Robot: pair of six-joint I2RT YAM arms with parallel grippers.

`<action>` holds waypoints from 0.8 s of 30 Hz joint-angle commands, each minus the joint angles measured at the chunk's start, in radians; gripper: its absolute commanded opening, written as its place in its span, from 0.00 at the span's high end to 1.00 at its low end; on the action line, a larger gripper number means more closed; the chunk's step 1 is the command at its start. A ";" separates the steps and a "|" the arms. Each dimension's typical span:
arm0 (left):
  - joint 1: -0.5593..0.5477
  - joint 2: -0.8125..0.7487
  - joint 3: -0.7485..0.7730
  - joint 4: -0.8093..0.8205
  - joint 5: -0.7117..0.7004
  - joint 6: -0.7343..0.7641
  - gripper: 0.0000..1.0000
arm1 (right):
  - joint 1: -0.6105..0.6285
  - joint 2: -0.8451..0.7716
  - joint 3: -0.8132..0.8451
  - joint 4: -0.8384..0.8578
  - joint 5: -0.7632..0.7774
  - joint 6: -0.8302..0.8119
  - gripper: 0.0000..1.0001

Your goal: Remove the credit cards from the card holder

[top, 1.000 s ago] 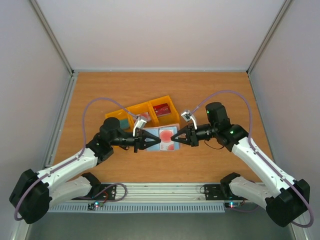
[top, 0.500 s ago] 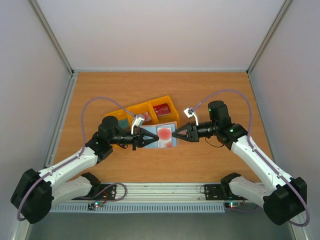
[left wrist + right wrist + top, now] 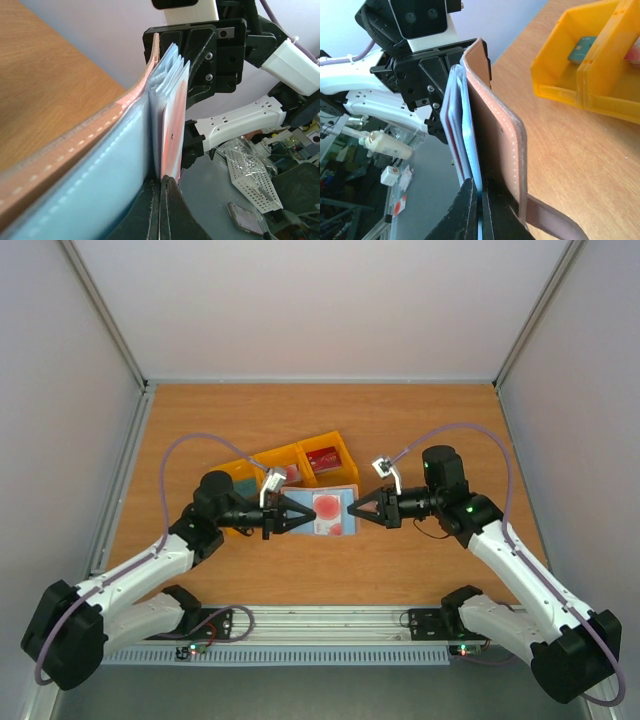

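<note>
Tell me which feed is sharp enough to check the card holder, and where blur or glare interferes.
Top external: even light, soft shadows, no glare, but the card holder is small. Left wrist: holder fills the frame, near end soft, whitish-pink card readable. Right wrist: holder edge fairly sharp, yellow tray clear, background soft.

The card holder [image 3: 496, 132] is taupe-brown with pale stitching outside and pale blue inside, its card [image 3: 329, 508] whitish-pink with a red blotch, the tray [image 3: 560, 75] yellow.
</note>
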 commanded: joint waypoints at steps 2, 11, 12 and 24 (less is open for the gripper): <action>0.036 -0.027 -0.004 -0.004 0.071 0.020 1.00 | -0.023 -0.024 -0.004 -0.016 0.009 -0.010 0.99; 0.083 -0.038 0.011 -0.097 0.131 0.074 1.00 | -0.040 -0.036 0.032 -0.101 0.019 -0.062 0.99; 0.093 -0.038 0.012 -0.103 0.138 0.076 1.00 | -0.043 -0.038 0.033 -0.101 0.015 -0.061 0.99; 0.068 -0.033 0.003 0.033 0.047 0.013 1.00 | -0.040 0.017 0.028 -0.041 -0.042 -0.010 0.99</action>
